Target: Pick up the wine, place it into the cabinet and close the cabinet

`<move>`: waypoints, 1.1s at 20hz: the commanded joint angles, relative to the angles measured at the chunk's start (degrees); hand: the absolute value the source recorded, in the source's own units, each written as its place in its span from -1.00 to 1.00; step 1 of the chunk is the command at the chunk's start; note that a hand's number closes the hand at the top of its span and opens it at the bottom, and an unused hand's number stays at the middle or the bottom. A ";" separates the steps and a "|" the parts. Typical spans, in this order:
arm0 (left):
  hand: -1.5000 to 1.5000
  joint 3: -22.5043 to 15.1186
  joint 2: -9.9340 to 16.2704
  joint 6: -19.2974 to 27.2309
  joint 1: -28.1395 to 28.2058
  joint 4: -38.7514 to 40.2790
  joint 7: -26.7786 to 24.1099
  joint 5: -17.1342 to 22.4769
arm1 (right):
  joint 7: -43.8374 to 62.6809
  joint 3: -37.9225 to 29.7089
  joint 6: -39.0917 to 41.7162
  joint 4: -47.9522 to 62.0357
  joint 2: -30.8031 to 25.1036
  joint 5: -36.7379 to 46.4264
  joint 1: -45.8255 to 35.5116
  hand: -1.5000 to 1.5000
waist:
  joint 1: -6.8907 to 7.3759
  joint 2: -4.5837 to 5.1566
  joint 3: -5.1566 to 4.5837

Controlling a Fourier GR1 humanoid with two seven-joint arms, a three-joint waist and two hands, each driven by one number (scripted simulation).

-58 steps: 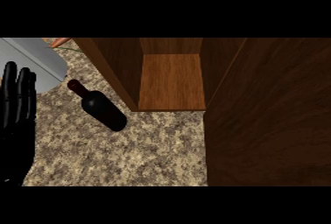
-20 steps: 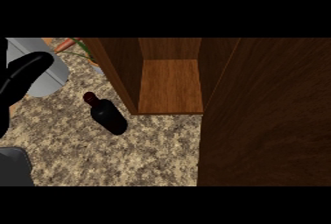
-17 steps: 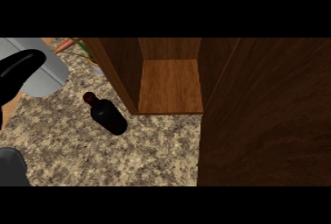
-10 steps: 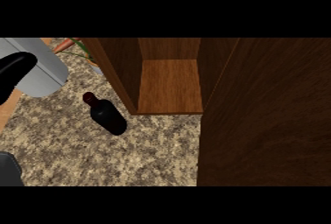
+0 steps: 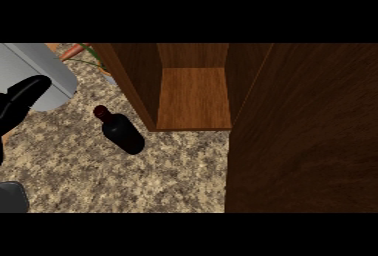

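Black left hand point(image 5: 22, 97) has slid rightward — grip unclear — wine point(image 5: 122, 131) unmoved on counter point(image 5: 111, 180).

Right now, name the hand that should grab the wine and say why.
Left. The left hand shows at the view's left edge, near the wine bottle standing on the counter. The right hand is out of view.

Left hand point(image 5: 21, 97) now lower, rightward, nearer the wine bottle point(image 5: 120, 131).

No text or label can be read anywhere.
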 commanded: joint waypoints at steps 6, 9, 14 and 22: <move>-1.00 1.85 -2.42 -2.70 8.74 7.79 -15.70 10.95 | 2.41 -1.54 1.45 -11.39 -0.35 -7.24 6.38 -1.00 | -0.46 0.14 -0.06; -1.00 1.80 -3.62 -4.23 9.94 11.59 -19.97 13.62 | 3.36 0.87 1.28 -11.77 0.28 -5.41 4.15 -1.00 | -0.23 0.18 -0.10; -1.00 2.40 -5.13 -4.35 11.95 17.58 -26.41 15.91 | 2.50 -3.49 1.76 -10.65 0.50 -8.56 3.89 -1.00 | -0.14 0.21 -0.02; -1.00 6.95 -4.85 -6.50 16.39 27.21 -39.66 21.29 | 0.82 -5.58 4.66 -9.33 -0.05 -9.70 5.61 -1.00 | 0.40 0.18 -0.01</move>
